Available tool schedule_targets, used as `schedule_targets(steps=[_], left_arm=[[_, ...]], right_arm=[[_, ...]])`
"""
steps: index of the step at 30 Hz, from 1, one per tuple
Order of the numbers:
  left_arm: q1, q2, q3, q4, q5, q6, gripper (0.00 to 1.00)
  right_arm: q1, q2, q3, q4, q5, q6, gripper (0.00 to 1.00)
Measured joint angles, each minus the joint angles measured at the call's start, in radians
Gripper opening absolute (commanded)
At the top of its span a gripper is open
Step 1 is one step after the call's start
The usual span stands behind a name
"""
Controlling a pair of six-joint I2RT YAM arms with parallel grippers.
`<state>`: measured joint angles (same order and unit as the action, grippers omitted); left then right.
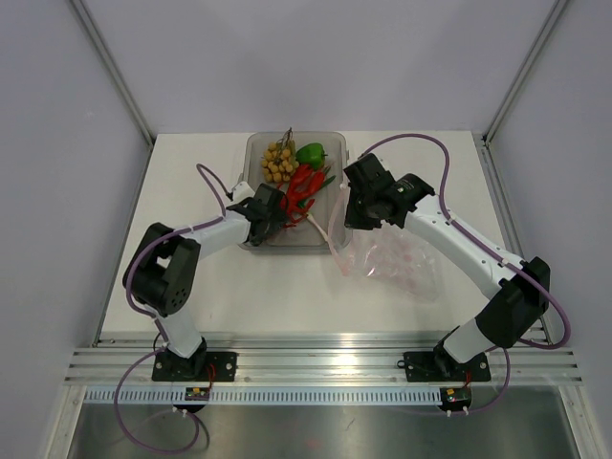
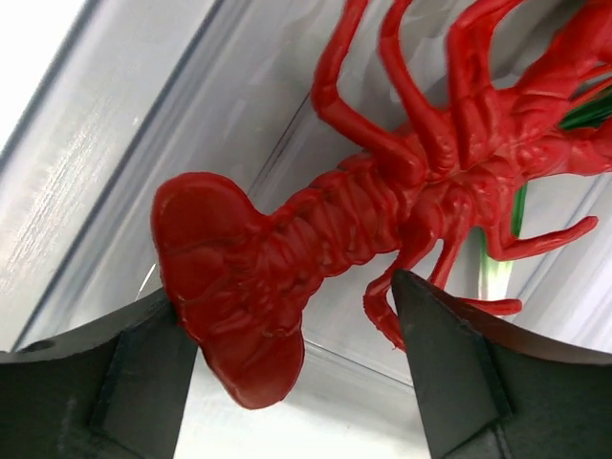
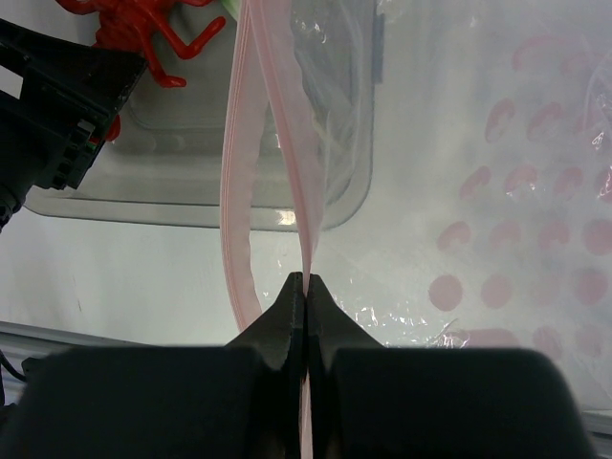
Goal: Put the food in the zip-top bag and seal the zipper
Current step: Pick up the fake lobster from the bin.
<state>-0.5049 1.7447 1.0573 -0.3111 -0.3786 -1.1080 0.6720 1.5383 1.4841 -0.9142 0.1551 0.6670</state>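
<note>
Food (image 1: pixel 283 164) is all outside the bag (image 1: pixel 397 258), the lobster (image 2: pixel 363 201) lying in the tray (image 1: pixel 251 153) with its tail between the spread, ungripping fingers of the left claw (image 2: pixel 287 292), while the right claw (image 3: pixel 306 282) pinches one side of the unsealed zipper (image 3: pixel 237 191).

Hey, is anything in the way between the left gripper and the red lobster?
Nothing visible. The left gripper is open, its jaws on either side of the tail of the lobster, which lies in the tray; no other food sits between them.
</note>
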Motion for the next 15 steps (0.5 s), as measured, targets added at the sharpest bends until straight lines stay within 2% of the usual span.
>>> schedule_targets(steps=[3, 4, 6, 7, 9, 10, 12, 13, 15], left_arm=[[0.000, 0.004, -0.004, -0.001, -0.002, 0.000, 0.60], [0.000, 0.004, -0.004, -0.002, -0.004, 0.000, 0.53], [0.000, 0.004, -0.004, -0.002, -0.007, 0.002, 0.45], [0.000, 0.004, -0.003, 0.000, -0.011, 0.004, 0.36], [0.000, -0.003, -0.003, 0.003, -0.011, 0.005, 0.29], [-0.002, -0.010, -0.002, 0.001, -0.014, 0.013, 0.21], [-0.006, -0.026, 0.002, -0.013, -0.019, 0.026, 0.12], [-0.007, -0.035, 0.009, -0.024, -0.019, 0.034, 0.04], [-0.009, -0.050, 0.039, -0.069, -0.022, 0.053, 0.00]], right_arm=[[0.000, 0.000, 0.000, 0.000, 0.000, 0.000, 0.00], [0.000, 0.000, 0.000, 0.000, 0.000, 0.000, 0.00], [0.000, 0.000, 0.000, -0.001, 0.000, 0.000, 0.00], [0.000, 0.000, 0.000, -0.001, 0.000, 0.000, 0.00], [0.000, 0.000, 0.000, -0.001, 0.000, 0.000, 0.00], [0.000, 0.000, 0.000, -0.001, 0.000, 0.000, 0.00], [0.000, 0.000, 0.000, -0.001, 0.000, 0.000, 0.00], [0.000, 0.000, 0.000, -0.001, 0.000, 0.000, 0.00], [0.000, 0.000, 0.000, -0.001, 0.000, 0.000, 0.00]])
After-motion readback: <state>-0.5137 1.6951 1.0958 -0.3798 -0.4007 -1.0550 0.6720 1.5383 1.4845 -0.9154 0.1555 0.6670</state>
